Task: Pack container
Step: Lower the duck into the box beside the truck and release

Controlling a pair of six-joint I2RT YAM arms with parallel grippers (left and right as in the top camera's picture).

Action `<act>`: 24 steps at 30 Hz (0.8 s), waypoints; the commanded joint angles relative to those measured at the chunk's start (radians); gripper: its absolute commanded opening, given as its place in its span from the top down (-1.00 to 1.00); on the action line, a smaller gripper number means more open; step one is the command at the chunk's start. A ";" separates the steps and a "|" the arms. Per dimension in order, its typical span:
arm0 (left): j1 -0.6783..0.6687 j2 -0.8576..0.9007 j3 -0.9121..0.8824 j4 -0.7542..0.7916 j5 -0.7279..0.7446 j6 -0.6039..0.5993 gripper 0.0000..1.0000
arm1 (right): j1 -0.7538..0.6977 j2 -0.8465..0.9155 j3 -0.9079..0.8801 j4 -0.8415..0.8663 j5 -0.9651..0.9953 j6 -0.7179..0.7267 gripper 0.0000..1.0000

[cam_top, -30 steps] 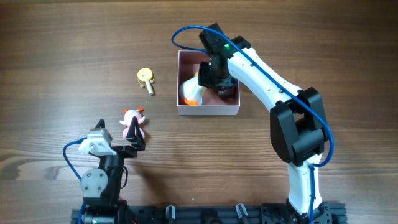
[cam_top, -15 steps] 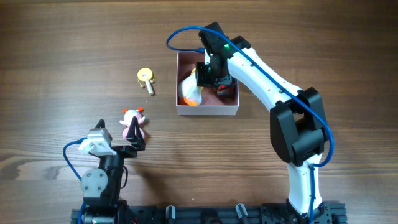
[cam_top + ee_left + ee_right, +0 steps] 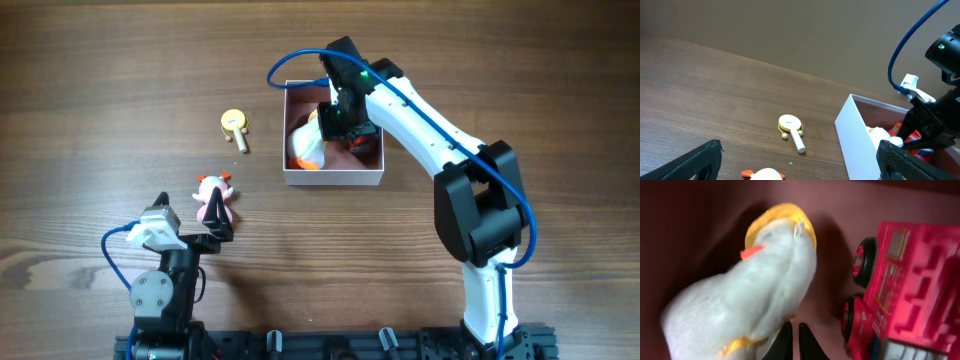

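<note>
The container, at 12 o'clock from table centre, looks light, thin-walled and apt to slide; best pinched on one wall near a corner. The right gripper is inside it beside the duck, fingers closed and apparently empty. The left gripper, at 9 o'clock, stands wide open.

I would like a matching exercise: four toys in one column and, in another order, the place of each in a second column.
Toys:
1. white plush toy
2. yellow toy with a stick
3. pink and white toy
4. red truck
Places:
A. on the table, close to the left gripper
B. in the container, left part
C. on the table, alone, left of the container
D. in the container, right part
Pairs: 1-B, 2-C, 3-A, 4-D
</note>
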 commanded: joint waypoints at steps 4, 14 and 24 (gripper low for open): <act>0.006 -0.006 -0.005 -0.001 -0.003 -0.005 -1.00 | 0.006 0.008 -0.003 0.046 0.026 0.037 0.89; 0.006 -0.006 -0.005 -0.001 -0.003 -0.005 -1.00 | 0.006 0.008 -0.003 0.116 0.024 0.027 0.89; 0.006 -0.006 -0.005 -0.001 -0.003 -0.005 -1.00 | 0.006 0.008 -0.003 0.142 -0.034 -0.035 0.91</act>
